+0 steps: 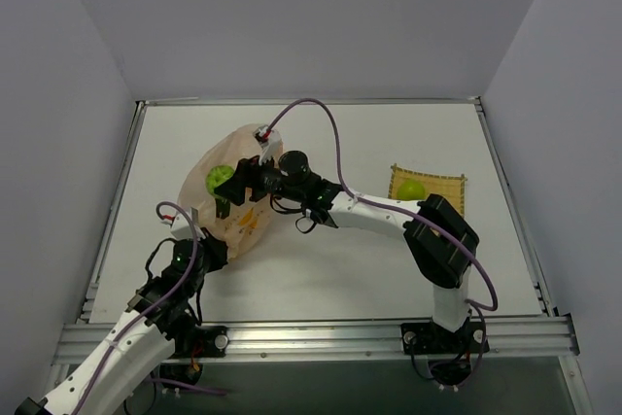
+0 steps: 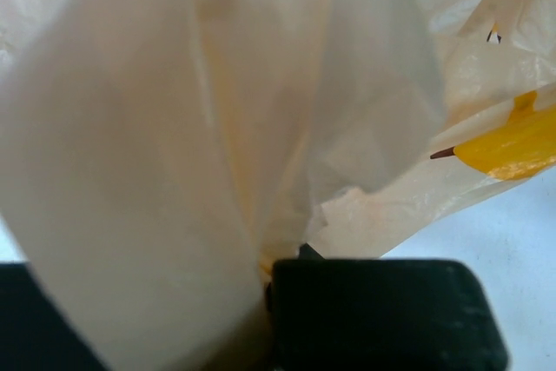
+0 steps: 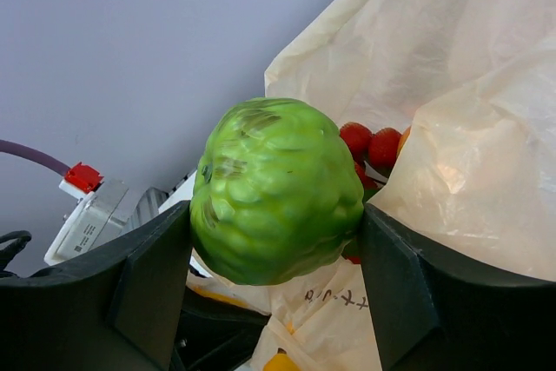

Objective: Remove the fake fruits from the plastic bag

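– So, why do we have the left pincer clamped on the plastic bag at the bottom of its own view?
– We judge it anchors the bag. Its fingers are closed with a fold of the film bunched between them, so the mouth holds steady while our other arm works.
– And the right pincer?
– Open just as wide as the green fruit it grips, with a finger pressed to each side, in the middle of the wrist view. It sits at the bag's mouth; whether fully clear of it, we cannot tell.
– What's left inside?
– Red fruits show in the opening, centre right, behind the green one. A second green fruit lies on the yellow mat, right of centre in the overhead view, well apart from the bag. We reckon this one belongs there too.
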`<state>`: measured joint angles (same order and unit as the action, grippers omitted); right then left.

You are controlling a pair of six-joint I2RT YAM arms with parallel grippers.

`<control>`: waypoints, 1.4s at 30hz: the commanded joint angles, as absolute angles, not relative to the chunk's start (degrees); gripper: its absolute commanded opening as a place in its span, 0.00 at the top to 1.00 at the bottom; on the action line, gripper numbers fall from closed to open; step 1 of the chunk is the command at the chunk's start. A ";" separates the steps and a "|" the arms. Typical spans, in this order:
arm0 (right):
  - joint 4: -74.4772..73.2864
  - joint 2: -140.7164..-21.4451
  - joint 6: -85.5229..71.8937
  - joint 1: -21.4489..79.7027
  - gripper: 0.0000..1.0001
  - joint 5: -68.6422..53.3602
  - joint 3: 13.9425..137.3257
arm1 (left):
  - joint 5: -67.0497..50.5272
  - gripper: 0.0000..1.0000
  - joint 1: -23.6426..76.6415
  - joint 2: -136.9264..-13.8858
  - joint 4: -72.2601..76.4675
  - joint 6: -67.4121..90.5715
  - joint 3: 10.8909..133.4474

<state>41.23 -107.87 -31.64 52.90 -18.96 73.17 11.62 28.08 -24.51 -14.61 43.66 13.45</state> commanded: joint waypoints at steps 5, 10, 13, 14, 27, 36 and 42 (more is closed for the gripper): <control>35.35 -105.64 -29.37 51.68 0.60 -14.17 74.19 | 12.04 0.98 28.30 -22.77 -13.53 42.89 15.21; 29.89 -107.92 -24.27 51.68 0.61 -0.74 68.30 | 11.78 0.98 28.30 -22.76 -13.54 43.15 14.94; 27.00 -109.51 -21.11 51.77 0.60 3.94 67.76 | 10.99 0.98 28.30 -23.81 -13.45 43.85 14.50; 26.81 -109.69 -20.40 51.77 0.57 4.22 67.42 | 10.73 0.98 28.30 -24.51 -13.45 44.12 14.15; 12.33 -95.29 -16.35 53.09 0.06 7.12 68.55 | 8.96 0.98 28.30 -29.62 -10.28 45.97 13.10; 13.09 -97.27 -20.48 56.16 0.75 2.11 70.04 | 9.32 0.98 28.21 -29.71 -9.84 45.70 13.27; 13.10 -98.18 -18.28 58.36 0.80 10.97 71.90 | 9.32 0.98 28.30 -29.09 -10.81 45.44 13.36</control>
<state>12.91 -100.03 -19.35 58.30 5.30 70.30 8.86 28.08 -29.47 -11.29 45.45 12.27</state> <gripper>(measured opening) 0.185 0.027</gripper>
